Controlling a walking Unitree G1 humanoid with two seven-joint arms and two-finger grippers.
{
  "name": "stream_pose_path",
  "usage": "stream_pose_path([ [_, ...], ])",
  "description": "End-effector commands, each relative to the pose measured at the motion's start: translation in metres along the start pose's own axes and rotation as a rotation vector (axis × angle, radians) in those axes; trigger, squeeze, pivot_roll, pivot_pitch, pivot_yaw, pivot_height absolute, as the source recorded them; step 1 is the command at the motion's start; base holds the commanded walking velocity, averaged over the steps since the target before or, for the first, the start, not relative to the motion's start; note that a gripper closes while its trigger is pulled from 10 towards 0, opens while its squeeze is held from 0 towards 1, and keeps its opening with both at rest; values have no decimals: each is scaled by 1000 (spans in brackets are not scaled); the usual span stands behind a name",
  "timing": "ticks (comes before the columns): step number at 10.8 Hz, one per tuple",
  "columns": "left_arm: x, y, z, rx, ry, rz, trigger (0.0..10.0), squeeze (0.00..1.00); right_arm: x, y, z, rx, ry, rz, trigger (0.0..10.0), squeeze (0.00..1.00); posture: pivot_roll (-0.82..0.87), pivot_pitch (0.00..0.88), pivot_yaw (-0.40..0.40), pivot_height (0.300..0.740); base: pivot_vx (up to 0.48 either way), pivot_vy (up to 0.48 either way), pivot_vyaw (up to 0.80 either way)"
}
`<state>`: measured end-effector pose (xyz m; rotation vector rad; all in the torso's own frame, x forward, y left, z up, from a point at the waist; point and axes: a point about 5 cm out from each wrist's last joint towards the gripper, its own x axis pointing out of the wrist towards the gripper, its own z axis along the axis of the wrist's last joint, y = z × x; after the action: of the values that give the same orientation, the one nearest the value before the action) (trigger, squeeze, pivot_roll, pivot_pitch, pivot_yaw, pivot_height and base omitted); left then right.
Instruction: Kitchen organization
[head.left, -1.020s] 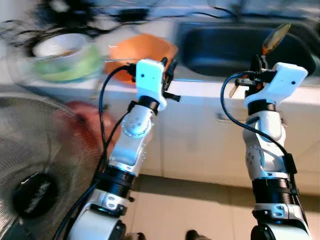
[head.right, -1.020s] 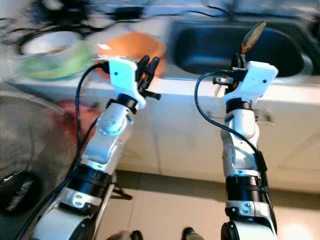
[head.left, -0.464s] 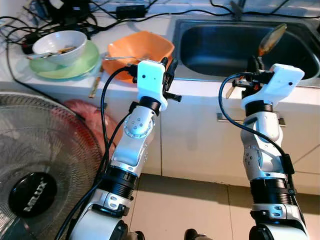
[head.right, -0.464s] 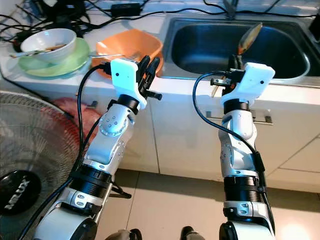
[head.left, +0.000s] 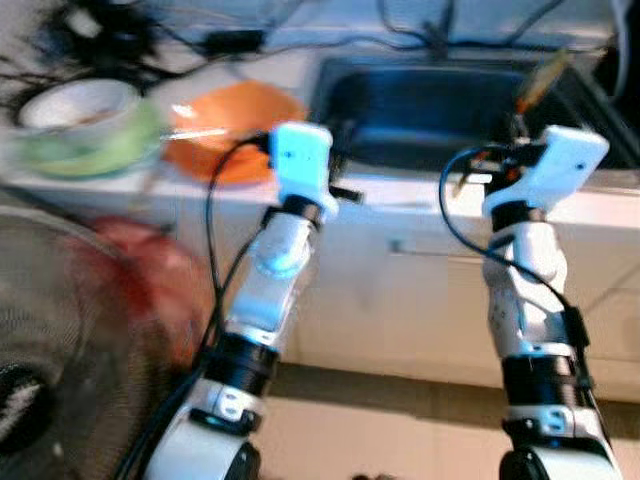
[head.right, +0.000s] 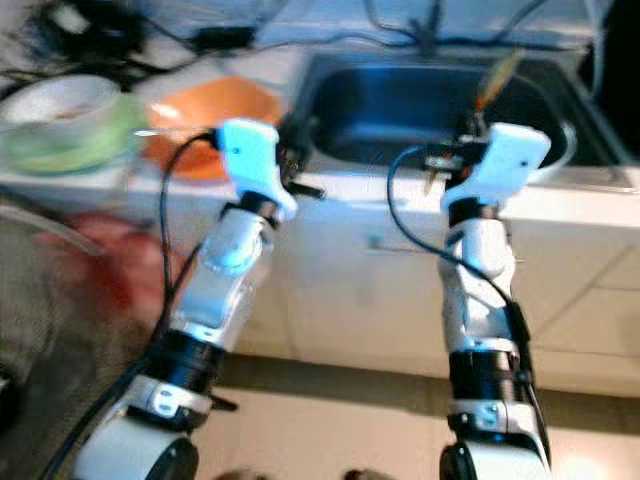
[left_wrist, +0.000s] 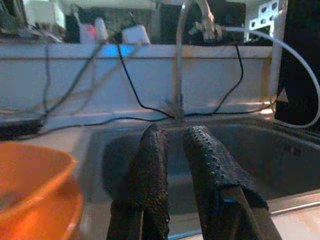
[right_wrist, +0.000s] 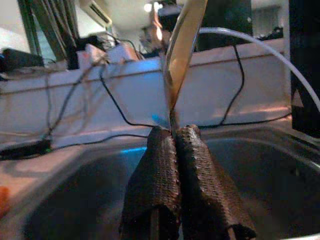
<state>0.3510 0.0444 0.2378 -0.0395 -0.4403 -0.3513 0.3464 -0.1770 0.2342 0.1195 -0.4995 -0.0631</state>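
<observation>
My right gripper (head.left: 519, 128) is shut on the handle of a spoon (head.left: 541, 78), whose bowl points up and away over the steel sink (head.left: 400, 152). In the right wrist view the spoon (right_wrist: 182, 55) rises from between the closed fingertips (right_wrist: 161, 145). My left gripper (head.left: 340, 135) is held over the counter edge between the orange bowl (head.left: 226, 128) and the sink, partly open with nothing in it. In the left wrist view it faces the sink basin (left_wrist: 287, 155), with the orange bowl (left_wrist: 31, 186) off to one side. The eye views are blurred.
A white bowl on a green plate (head.left: 82, 135) stands at the left of the counter, with tangled cables behind. A faucet (left_wrist: 179, 60) rises behind the sink. A standing fan (head.left: 55, 360) and something red (head.left: 150, 275) are low on my left, beside the cabinet fronts.
The whole picture has shifted and blurred, so the camera has moved and the sink now lies more central. Both arms keep their pose and the spoon stays held.
</observation>
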Motion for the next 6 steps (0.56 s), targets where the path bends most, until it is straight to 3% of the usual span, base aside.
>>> stream_pose_path([
  [1,0,9,1,21,-4,29,10000,0,1,9,-1,19,5,30,10000,0,45,156,46,740,247,-409,0],
  [6,2,8,10,-18,-58,32,10000,0,2,12,6,45,-30,36,10000,0,46,153,44,740,0,0,0],
])
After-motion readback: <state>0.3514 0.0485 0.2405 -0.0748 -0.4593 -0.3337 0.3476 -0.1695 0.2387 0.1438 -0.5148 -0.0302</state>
